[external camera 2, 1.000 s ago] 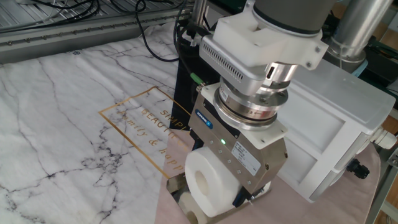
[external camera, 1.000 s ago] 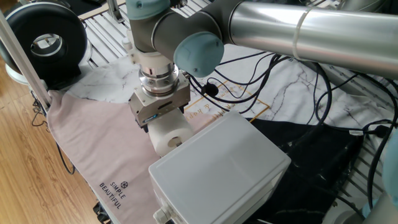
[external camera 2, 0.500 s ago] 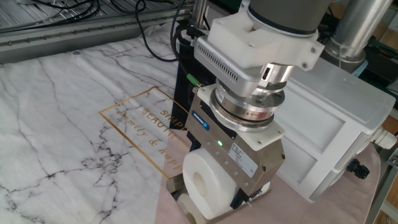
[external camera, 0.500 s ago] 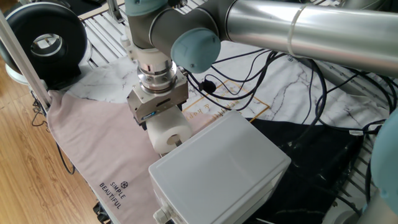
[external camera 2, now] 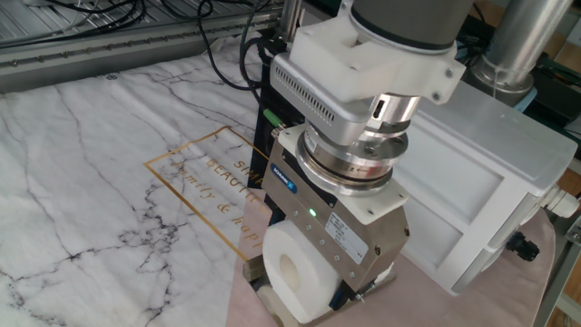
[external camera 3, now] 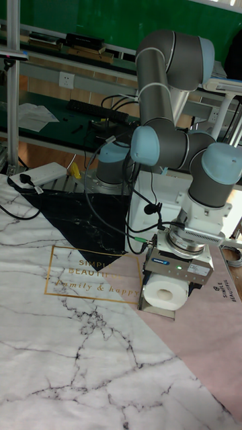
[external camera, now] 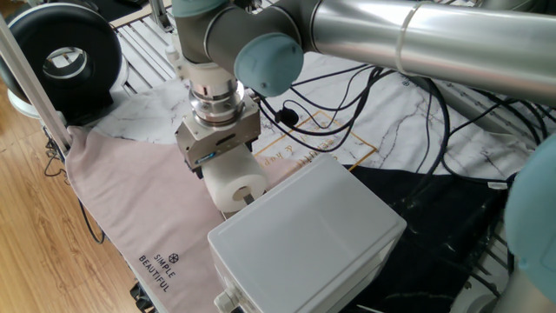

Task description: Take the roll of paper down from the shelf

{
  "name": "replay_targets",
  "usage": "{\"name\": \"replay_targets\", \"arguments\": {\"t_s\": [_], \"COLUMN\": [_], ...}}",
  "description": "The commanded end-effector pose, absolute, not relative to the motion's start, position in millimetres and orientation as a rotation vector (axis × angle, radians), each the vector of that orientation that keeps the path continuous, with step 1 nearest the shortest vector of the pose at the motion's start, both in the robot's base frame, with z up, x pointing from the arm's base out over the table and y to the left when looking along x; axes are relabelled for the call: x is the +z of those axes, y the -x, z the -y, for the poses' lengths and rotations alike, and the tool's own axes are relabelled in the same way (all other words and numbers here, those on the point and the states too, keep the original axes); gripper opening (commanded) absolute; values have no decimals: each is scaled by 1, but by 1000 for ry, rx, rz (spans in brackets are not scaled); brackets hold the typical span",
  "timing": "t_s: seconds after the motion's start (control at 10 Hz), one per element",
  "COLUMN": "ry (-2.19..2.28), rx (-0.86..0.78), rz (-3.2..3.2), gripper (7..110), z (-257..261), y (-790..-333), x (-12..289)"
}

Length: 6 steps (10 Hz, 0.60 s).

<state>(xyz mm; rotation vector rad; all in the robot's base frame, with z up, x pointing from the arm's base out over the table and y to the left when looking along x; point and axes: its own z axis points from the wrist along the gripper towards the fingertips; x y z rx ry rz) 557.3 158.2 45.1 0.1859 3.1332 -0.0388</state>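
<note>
Jaws are clamped on the roll of paper (external camera: 238, 184), one finger on each side of it, and the gripper (external camera: 231, 177) carries it with the hollow core facing out.

In one fixed view, the roll hangs under the gripper just beside the near corner of the large grey box (external camera: 308, 239), above the pink cloth (external camera: 130, 200). Compared with a second ago, the wrist and roll have slid a touch up and to the left, away from the box corner. The roll went with the gripper, so the hold looks sound.

Over to the other fixed view: the gripper (external camera 2: 307, 280) sits low in the picture, and the roll of paper (external camera 2: 289, 272) shows its round end and core clearly. A dark finger is pressed on its right flank. Here too the whole wrist has drifted left and slightly down since a second ago, opening a wider gap to the grey box (external camera 2: 490, 177). Something pale peeks out beneath the roll at the bottom edge. Whether that is the shelf, I cannot tell.

In the tall fixed view, the gripper (external camera 3: 167, 293) holds the roll of paper (external camera 3: 164, 294) right where the marble sheet (external camera 3: 67, 336) meets the pink cloth, low over the table. A metal plate, perhaps the shelf, shows just beneath the roll.

My read: the roll is in hand and on the move, so what remains is carrying it clear and setting it down.
</note>
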Motion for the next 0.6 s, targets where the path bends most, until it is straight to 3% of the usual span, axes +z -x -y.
{"name": "replay_targets", "arguments": {"t_s": [0.0,0.5], "ry": [-192,-178], "rx": [-25,-26], "rz": [-3137,-3124], "gripper": [7,7], "z": [-162,-160], "y": [-568,-573], "x": [49,50]}}
